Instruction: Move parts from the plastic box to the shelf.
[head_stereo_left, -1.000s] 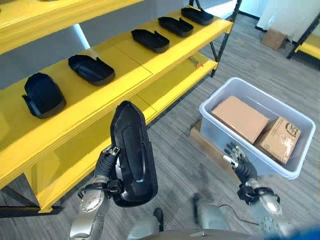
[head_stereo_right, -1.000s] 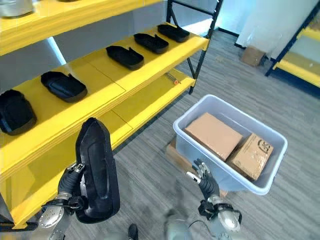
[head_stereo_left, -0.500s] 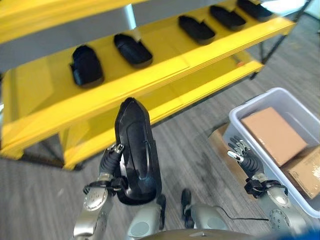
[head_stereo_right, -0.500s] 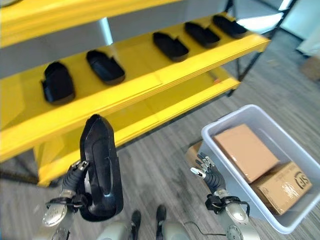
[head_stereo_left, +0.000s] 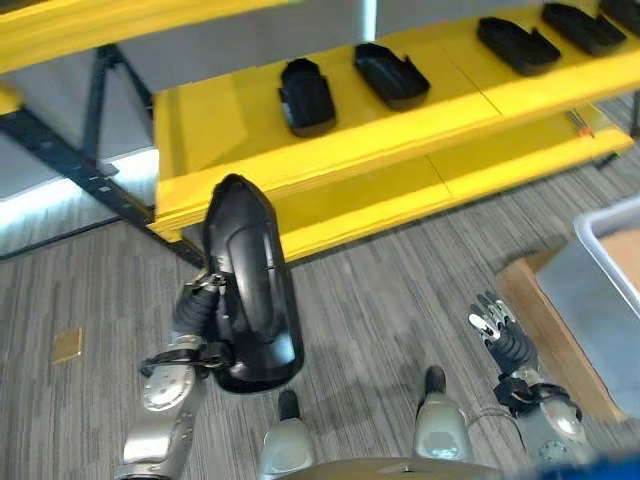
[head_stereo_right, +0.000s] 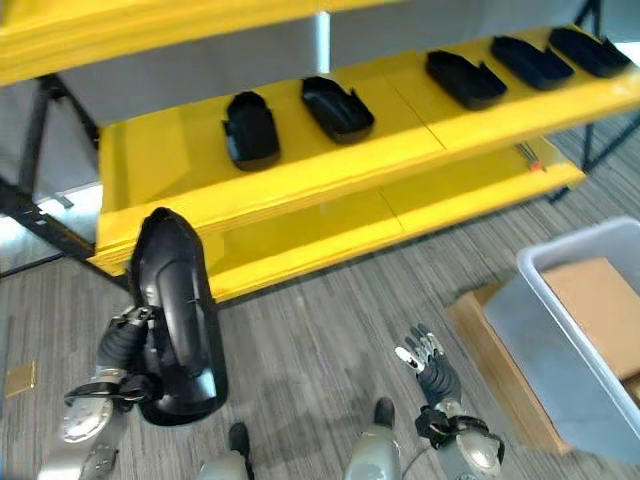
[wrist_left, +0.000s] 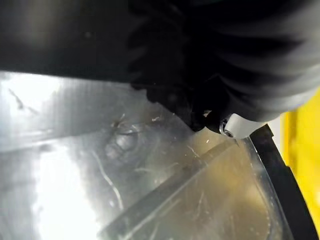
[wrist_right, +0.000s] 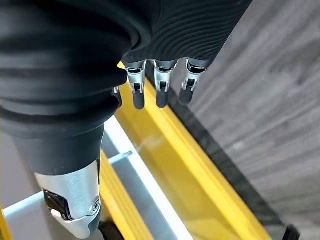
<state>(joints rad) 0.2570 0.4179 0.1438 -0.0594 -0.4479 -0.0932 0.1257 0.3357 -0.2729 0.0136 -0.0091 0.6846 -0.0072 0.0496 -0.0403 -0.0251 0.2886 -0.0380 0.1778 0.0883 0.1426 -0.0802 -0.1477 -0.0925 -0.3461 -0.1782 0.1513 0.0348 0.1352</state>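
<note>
Status: mid-transfer, one part in hand, not yet placed. Left hand (head_stereo_left: 196, 318) has its fingers wrapped round a long black molded part (head_stereo_left: 250, 285), held upright in front of the yellow shelf (head_stereo_left: 330, 140), still well short of it and below its front edge. Left wrist view is too close-in to add much, just the part's glossy surface. Right hand (head_stereo_left: 498, 335) hangs idle w/ fingers straight and relaxed, nothing in it, over the floor between the shelf and the plastic box (head_stereo_right: 580, 330). Done so far, judging by layout: five black parts already sit in a row on the shelf's middle deck, e.g. the end one (head_stereo_right: 250, 130) and its neighbour (head_stereo_right: 338, 108), the rest further along twd the box side. The free stretch of deck is beside that end part, on the side away from the box, roughly above the held part, so prob the next slot. Box is off to the side of the shelf; a brown carton (head_stereo_right: 598, 298) shows inside, can't tell if more black parts remain in there. Left to do: raise the part to the deck, lay it flat in line w/ the row, release, then go back to the box if anything's left.
</note>
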